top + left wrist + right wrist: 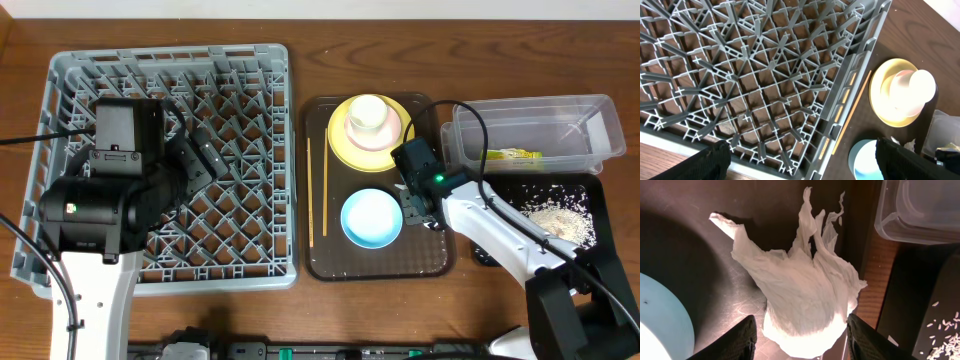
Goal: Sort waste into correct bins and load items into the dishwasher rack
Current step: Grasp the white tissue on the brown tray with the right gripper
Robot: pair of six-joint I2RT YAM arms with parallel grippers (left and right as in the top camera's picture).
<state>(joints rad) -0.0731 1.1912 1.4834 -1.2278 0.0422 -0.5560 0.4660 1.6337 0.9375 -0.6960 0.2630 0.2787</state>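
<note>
A crumpled white napkin lies on the right side of the brown serving tray. My right gripper is open, with a finger on either side of the napkin; in the overhead view it hides most of it. The tray holds a yellow plate with a cream cup on it, a light-blue bowl and wooden chopsticks. The wrapper lies in the clear tub. Rice lies in the black tray. My left gripper is open and empty above the grey rack.
In the left wrist view the rack's corner sits beside the chopsticks and the plate. The clear tub and the black tray lie just right of the napkin, across a strip of wooden table.
</note>
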